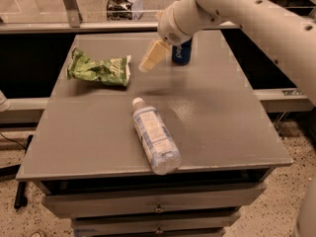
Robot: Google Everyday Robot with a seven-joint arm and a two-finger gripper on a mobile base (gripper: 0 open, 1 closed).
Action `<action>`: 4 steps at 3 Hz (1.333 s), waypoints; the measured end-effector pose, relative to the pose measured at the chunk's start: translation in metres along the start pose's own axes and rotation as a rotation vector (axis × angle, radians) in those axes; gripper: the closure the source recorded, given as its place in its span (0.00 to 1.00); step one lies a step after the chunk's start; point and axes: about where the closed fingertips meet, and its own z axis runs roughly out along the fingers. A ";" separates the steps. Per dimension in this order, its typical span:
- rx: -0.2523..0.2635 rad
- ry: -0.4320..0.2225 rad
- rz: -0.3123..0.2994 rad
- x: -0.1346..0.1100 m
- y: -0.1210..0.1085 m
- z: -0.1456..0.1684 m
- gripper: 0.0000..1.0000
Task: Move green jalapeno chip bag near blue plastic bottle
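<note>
The chip bag [100, 71] lies crumpled on the far-left part of the table [217, 112], lettering up, clear of the bottle [154, 136] and not touching it. The bottle lies on its side at centre-near, its cap toward the far left and its base at the table's near edge. The gripper [150, 57] hangs above the far-centre of the table, just right of the bag and just left of a blue can [182, 52] standing upright at the far side. It carries nothing visible; it is spread fully open. The arm [237, 9] enters from the upper right.
</note>
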 end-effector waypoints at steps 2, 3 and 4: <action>-0.157 -0.179 0.117 -0.047 0.023 0.066 0.00; -0.224 -0.227 0.171 -0.057 0.043 0.088 0.00; -0.276 -0.243 0.195 -0.066 0.063 0.100 0.00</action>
